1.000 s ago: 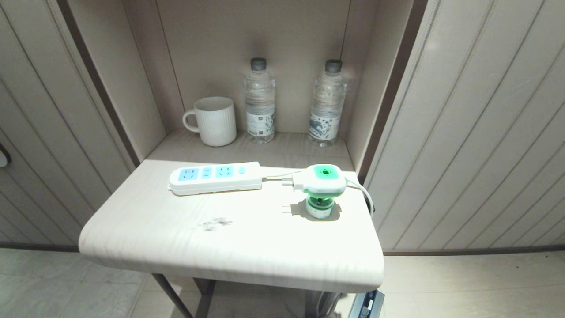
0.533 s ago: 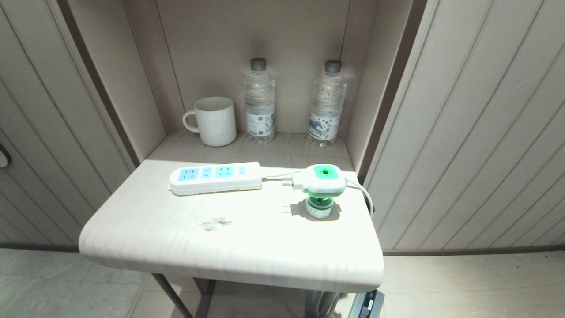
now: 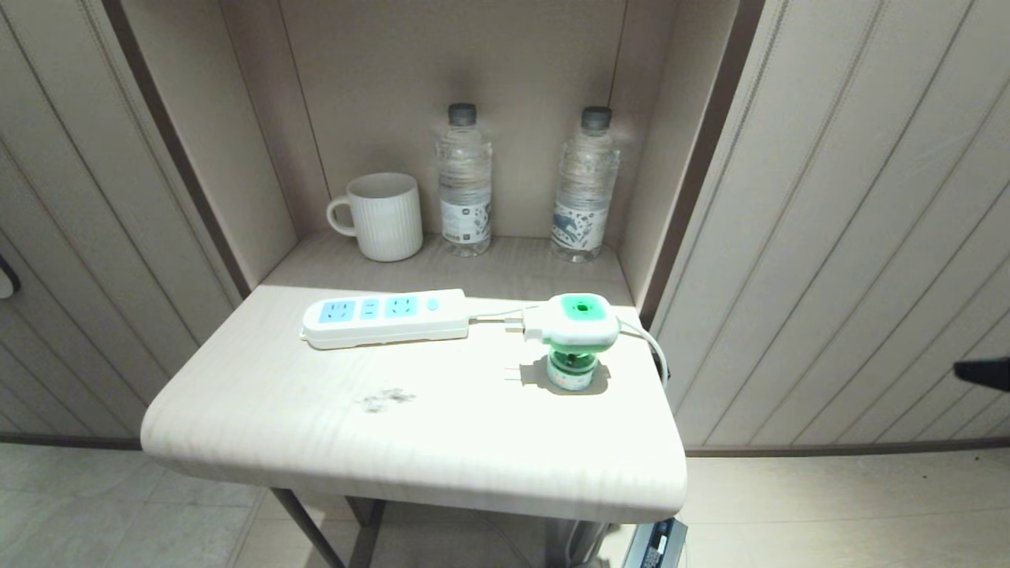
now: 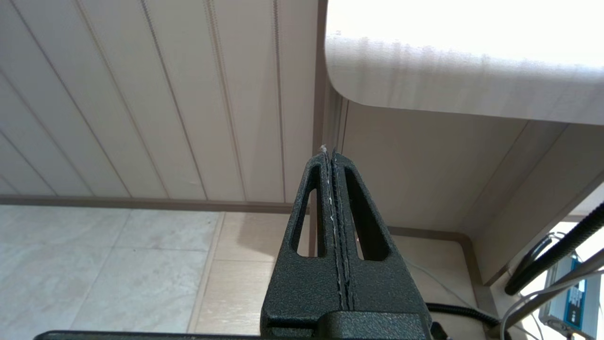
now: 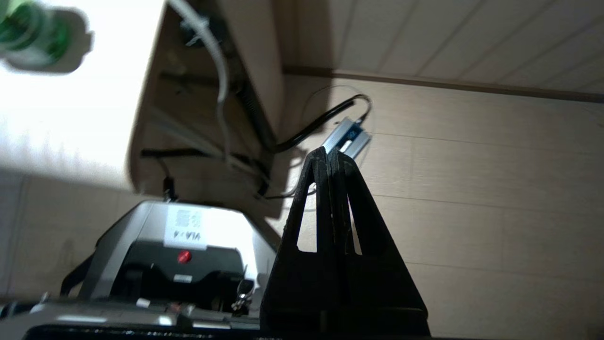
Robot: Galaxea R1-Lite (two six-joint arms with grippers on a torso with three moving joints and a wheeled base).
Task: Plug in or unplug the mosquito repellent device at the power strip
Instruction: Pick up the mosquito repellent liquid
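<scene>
The white power strip [image 3: 385, 317] lies on the pale table [image 3: 410, 442], its light-blue sockets facing up and all free. To its right the mosquito repellent device [image 3: 574, 339] stands upright on its green bottle, apart from the strip, with its metal prongs pointing towards the strip's end. A dark tip of my right arm [image 3: 982, 372] shows at the head view's right edge, well off the table. My right gripper [image 5: 329, 152] is shut and holds nothing, and the device [image 5: 28, 33] is a green blur far off to one side. My left gripper [image 4: 329, 151] is shut and parked below the table's left corner.
A white ribbed mug [image 3: 380, 216] and two clear water bottles [image 3: 464, 180] [image 3: 584, 185] stand in the niche behind the table. The strip's white cord [image 3: 651, 343] drops over the right edge. Panelled walls flank the table. Cables and a small box [image 5: 347, 137] lie on the floor underneath.
A dark part of my right arm has come into the head view at its right edge. The device, the power strip and the left arm have not moved.
</scene>
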